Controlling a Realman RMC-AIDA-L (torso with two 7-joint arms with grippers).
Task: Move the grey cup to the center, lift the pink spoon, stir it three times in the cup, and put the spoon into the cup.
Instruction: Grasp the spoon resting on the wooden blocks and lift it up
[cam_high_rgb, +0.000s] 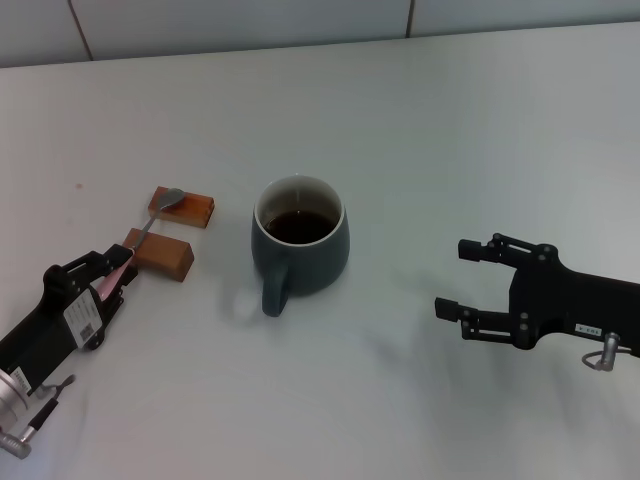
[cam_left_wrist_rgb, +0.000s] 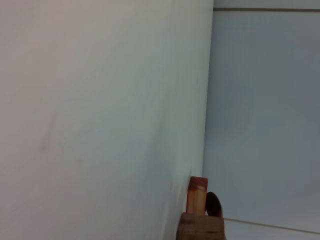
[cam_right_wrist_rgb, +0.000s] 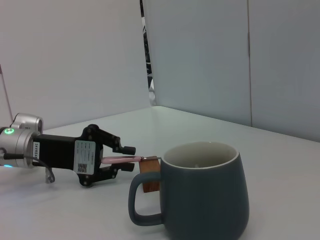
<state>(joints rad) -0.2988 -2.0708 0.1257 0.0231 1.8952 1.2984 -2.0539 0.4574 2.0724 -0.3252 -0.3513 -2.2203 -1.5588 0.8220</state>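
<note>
Grey cup (cam_high_rgb: 299, 243) sits frame center on the table (cam_high_rgb: 420, 130), dark liquid inside, handle toward bottom. Pink spoon (cam_high_rgb: 150, 226) at left lies across two wooden blocks (cam_high_rgb: 170, 232). Left gripper (cam_high_rgb: 113, 268) straddles spoon handle, jaws closed on it. Right gripper (cam_high_rgb: 458, 277) lower right, jaws apart, holding nothing.

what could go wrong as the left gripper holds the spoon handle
1. The pink spoon only bridges two wooden blocks; the left gripper, its fingers around the handle end and now closed, could tip it off or shift a block.
2. The grey cup holds dark liquid and sits close beside the blocks, so swinging the spoon across could bump it and cause a spill.
3. The right gripper waits open on the cup's other side; both arms may crowd there.
</note>
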